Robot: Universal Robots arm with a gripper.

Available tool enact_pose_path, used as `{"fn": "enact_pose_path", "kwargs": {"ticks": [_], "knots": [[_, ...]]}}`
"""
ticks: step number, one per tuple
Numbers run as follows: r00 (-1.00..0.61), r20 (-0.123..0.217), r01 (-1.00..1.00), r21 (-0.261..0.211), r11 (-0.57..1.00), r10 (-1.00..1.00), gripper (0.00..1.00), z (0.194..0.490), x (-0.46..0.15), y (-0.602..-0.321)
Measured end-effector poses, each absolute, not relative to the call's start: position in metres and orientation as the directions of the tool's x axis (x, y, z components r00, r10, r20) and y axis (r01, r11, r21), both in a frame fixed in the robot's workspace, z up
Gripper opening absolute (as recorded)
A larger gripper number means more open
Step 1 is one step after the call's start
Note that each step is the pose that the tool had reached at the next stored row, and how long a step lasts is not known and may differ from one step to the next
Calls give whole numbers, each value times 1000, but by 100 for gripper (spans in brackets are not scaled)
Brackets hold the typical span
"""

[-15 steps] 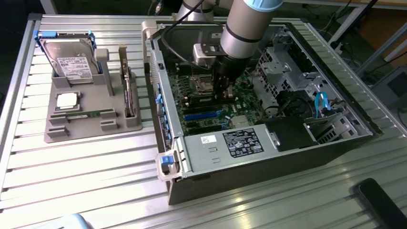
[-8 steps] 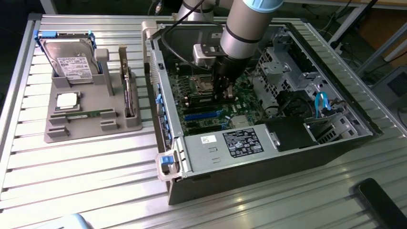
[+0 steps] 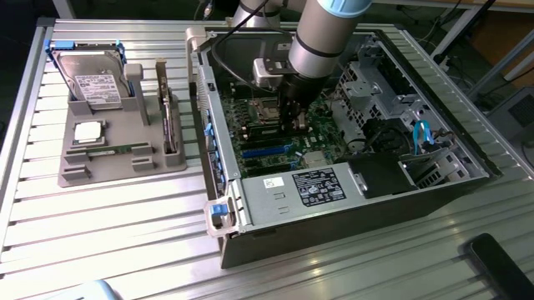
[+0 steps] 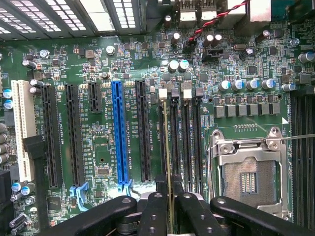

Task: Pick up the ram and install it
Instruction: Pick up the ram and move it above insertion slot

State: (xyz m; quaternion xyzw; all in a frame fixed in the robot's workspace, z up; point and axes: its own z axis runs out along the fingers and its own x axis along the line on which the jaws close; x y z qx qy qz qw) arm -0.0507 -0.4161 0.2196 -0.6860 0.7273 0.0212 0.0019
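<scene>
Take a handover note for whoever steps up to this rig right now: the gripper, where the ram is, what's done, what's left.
Gripper: jaws shut on the ram, held edge-on, reaching down inside the open computer case.
Ram: lined up along the black memory slots, beside the empty processor socket. I cannot tell whether it is touching a slot.
Second stick: lying in the grey tray outside the case.
Done: pick-up, and the carry to the board.
Left: seating in a slot is not confirmed, and the ram is not released.
</scene>
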Motion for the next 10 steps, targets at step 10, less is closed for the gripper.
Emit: {"fn": "enact_pose_path", "kwargs": {"ticks": [10], "knots": [[-59,-32,-998,28,58,-998,15,220,-51,-416]]}}
